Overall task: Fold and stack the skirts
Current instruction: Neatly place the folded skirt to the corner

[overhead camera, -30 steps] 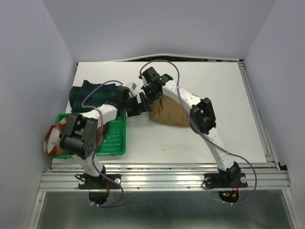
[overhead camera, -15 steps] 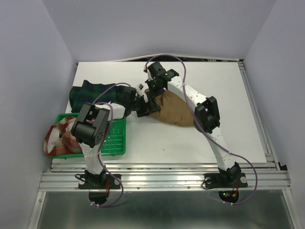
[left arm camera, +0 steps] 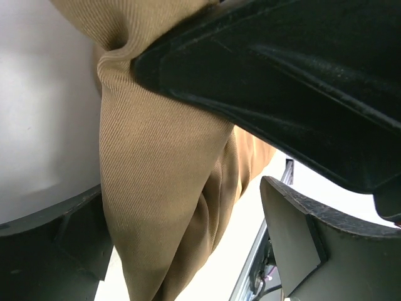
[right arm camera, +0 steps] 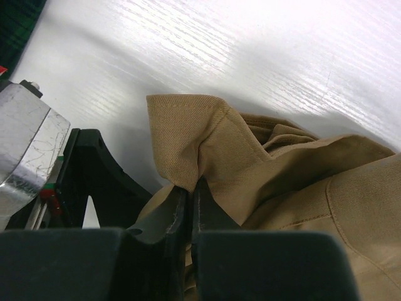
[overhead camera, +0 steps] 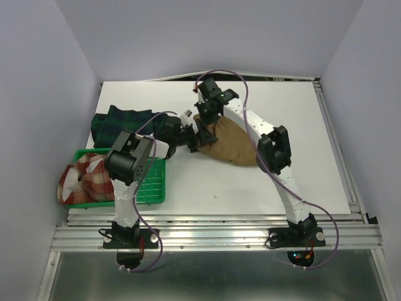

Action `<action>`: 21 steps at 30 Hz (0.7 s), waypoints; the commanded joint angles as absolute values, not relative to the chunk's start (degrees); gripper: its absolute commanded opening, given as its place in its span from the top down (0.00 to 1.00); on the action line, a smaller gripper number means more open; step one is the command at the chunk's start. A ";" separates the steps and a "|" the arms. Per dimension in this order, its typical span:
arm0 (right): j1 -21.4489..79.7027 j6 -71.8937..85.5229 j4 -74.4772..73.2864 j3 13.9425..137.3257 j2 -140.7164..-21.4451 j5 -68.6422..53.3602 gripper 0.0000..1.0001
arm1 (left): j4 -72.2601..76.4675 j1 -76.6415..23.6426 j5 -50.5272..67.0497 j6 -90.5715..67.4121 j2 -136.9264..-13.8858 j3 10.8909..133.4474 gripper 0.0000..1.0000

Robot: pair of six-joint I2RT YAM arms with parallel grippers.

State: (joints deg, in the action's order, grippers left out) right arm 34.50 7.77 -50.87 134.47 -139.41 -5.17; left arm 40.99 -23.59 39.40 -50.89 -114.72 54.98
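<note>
**Top external view.** Since one second ago, the left arm (overhead camera: 130, 160) has moved its elbow to the right over the green tray (overhead camera: 152, 182), and more of the red plaid skirt (overhead camera: 84, 180) now shows there. The left jaws have advanced to the left edge of the tan skirt (overhead camera: 233, 145). The tan skirt, earlier a compact wedge, now lies as a wider rounded heap at the middle of the white counter (overhead camera: 301, 125). The right arm (overhead camera: 270, 150) reaches far forward with its wrist bent down over the skirt's upper left corner. The dark tartan skirt (overhead camera: 122, 122) lies bunched at the counter's left, behind the tray.

**Left wrist view.** The left jaws stand spread, with one finger (left arm camera: 62, 251) on either side of a hanging fold of tan skirt (left arm camera: 163, 169). The cloth is a fine diagonal twill. A black moulded housing (left arm camera: 282, 75) crosses the upper right and bears on the fold.

**Right wrist view.** The right jaws are pressed together and pinch a stitched, hemmed corner of the tan skirt (right arm camera: 188, 138), which stands up above the fingertips (right arm camera: 177, 210). The rest of the skirt lies crumpled to the right. The counter (right arm camera: 250, 50) has a streaked grain.
</note>
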 commanded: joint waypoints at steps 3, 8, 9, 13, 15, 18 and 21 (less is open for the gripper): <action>35.51 9.84 -49.13 134.38 -134.12 -8.00 0.99 | 46.67 -25.40 38.41 -54.49 -117.33 56.51 0.02; 35.51 10.28 -49.13 135.17 -134.21 -7.12 0.99 | 44.75 -26.19 33.58 -55.37 -118.12 56.95 0.09; 35.51 10.46 -49.13 135.26 -134.12 -7.21 0.99 | 44.04 -26.19 32.70 -55.37 -118.12 57.13 0.11; 35.51 10.90 -49.13 134.39 -133.60 -7.56 0.99 | 34.59 -26.72 28.32 -50.82 -118.65 60.81 0.32; 35.51 10.90 -49.13 134.38 -133.59 -7.30 0.93 | 33.40 -26.81 27.95 -50.63 -118.92 61.52 0.43; 35.51 9.32 -48.96 135.00 -133.42 -4.06 0.57 | 32.17 -26.72 28.56 -50.62 -117.87 61.17 0.58; 35.51 8.35 -48.61 135.44 -132.63 0.95 0.37 | 31.90 -26.28 28.83 -51.50 -116.02 59.25 0.63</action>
